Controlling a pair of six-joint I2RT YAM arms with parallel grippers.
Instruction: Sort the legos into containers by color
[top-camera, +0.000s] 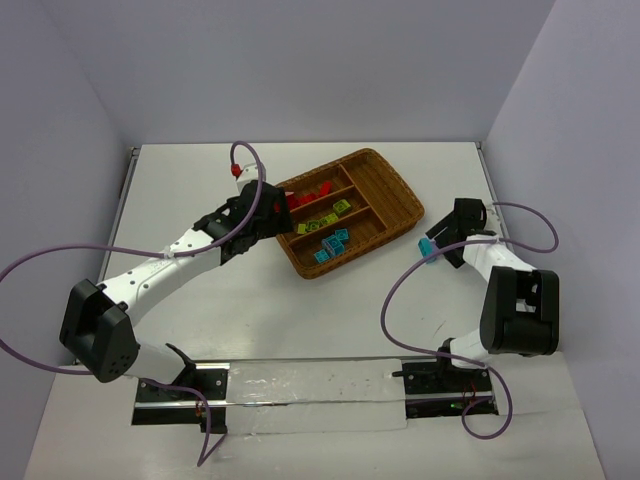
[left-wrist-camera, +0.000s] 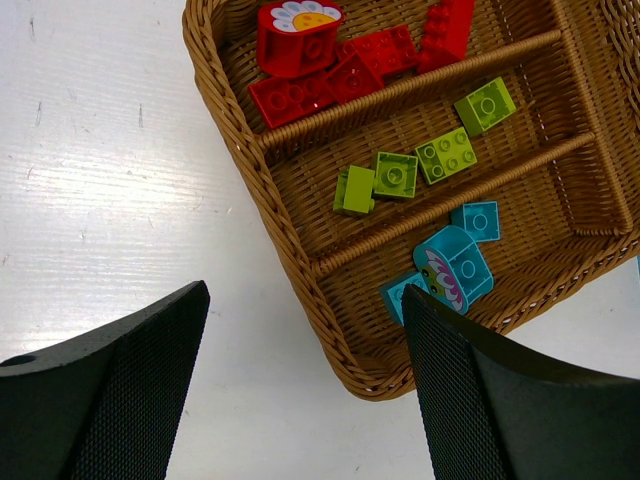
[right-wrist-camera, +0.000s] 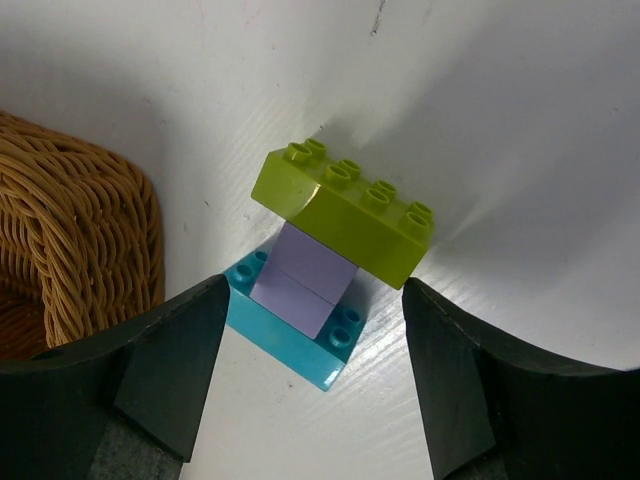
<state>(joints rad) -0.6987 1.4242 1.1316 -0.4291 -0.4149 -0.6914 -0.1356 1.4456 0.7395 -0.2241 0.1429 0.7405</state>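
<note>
Right gripper (right-wrist-camera: 312, 300) stands spread astride the stacked legos (right-wrist-camera: 335, 215) (green, purple, cyan), evidently positioned to grasp them.

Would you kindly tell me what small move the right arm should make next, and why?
Probably lower the right gripper and close its fingers on the yellow-green brick to pull it off. That brick tops a purple brick and a cyan brick, joined in one stack on the table beside the tray, and the open fingers flank it.
</note>
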